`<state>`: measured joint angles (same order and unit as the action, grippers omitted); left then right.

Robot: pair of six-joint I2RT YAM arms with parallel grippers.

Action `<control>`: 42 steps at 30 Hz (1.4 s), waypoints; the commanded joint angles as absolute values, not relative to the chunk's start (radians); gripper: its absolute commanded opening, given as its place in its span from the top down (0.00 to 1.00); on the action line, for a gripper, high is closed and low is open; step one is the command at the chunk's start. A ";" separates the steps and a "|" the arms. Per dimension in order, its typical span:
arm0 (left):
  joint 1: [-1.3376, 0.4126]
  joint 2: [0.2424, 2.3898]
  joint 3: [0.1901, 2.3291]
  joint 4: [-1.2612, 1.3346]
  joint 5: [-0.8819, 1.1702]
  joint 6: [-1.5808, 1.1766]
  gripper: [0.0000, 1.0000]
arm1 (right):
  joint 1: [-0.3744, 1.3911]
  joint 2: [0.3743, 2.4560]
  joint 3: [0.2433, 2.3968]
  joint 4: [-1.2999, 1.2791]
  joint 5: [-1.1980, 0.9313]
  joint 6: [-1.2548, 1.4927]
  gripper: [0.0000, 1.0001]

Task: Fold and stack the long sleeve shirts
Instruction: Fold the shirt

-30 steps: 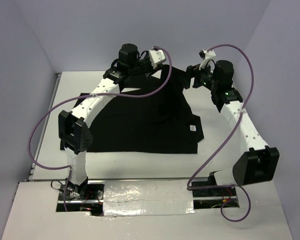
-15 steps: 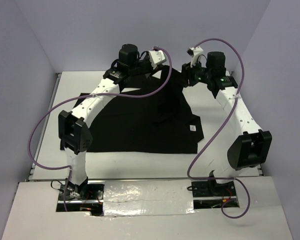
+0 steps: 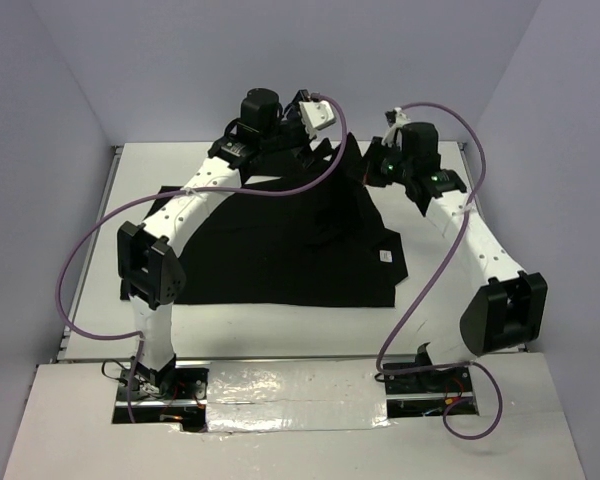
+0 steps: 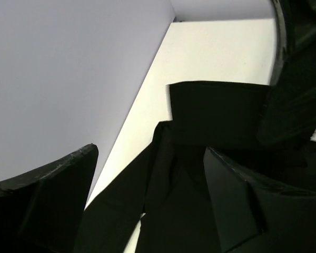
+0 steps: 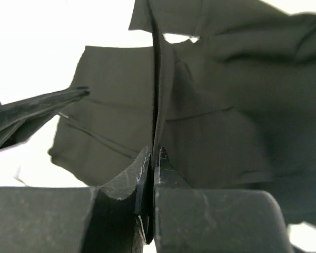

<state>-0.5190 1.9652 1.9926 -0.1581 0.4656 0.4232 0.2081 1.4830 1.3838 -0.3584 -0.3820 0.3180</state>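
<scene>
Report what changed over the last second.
The right gripper swung inward to the far right edge of the shirt, and its fingers are now shut on a fold there. The left gripper barely moved, open over the far edge. The rest of the shirt lies as before.

My right arm has swung in from the right. Its elbow is tucked closer now, and the right end effector has dropped leftward onto the far right edge of the long sleeve shirt, fingers pressed together with a thin fold of black cloth standing up between them. That far corner has drawn up into a sharper peak than a second ago. My left end effector has opened at the far edge, fingers spread.
</scene>
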 commanded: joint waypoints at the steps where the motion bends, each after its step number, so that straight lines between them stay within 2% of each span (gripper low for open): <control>1: -0.519 1.907 2.039 -0.196 0.456 0.481 0.04 | 0.218 1.413 1.257 -0.221 -0.299 0.760 1.00; 5: -0.502 1.783 1.944 -0.262 0.526 0.566 0.02 | 0.261 1.367 1.230 -0.172 -0.229 0.931 1.00; 8: -0.508 1.706 1.858 -0.428 0.650 0.678 0.09 | 0.290 1.319 1.223 -0.172 -0.134 1.038 1.00; 11: -0.596 1.609 1.654 -0.427 0.559 0.744 0.10 | 0.319 1.290 1.210 -0.175 -0.071 1.127 1.00; 14: -0.679 1.526 1.473 -0.233 0.477 0.628 0.04 | 0.354 1.270 1.212 -0.215 -0.003 1.183 1.00; 16: -0.715 1.523 1.430 -0.148 0.319 0.530 0.01 | 0.368 1.264 1.212 -0.227 0.023 1.201 1.00; 22: -0.724 1.601 1.529 -0.043 0.219 0.278 0.01 | 0.385 1.278 1.227 -0.264 0.041 1.193 1.00; 28: -0.729 1.634 1.540 -0.009 0.130 0.190 0.01 | 0.388 1.262 1.213 -0.256 0.043 1.203 1.00; 34: -0.744 1.615 1.511 0.034 0.281 0.167 0.01 | 0.390 1.270 1.204 -0.255 0.043 1.207 1.00; 38: -0.746 1.658 1.554 0.020 0.218 0.124 0.01 | 0.397 1.269 1.197 -0.248 0.031 1.215 1.00; 40: -0.744 1.693 1.592 0.012 0.147 0.117 0.03 | 0.400 1.258 1.193 -0.245 0.034 1.219 1.00; 42: -0.746 1.710 1.606 0.017 0.132 0.120 0.10 | 0.402 1.247 1.186 -0.245 0.035 1.220 1.00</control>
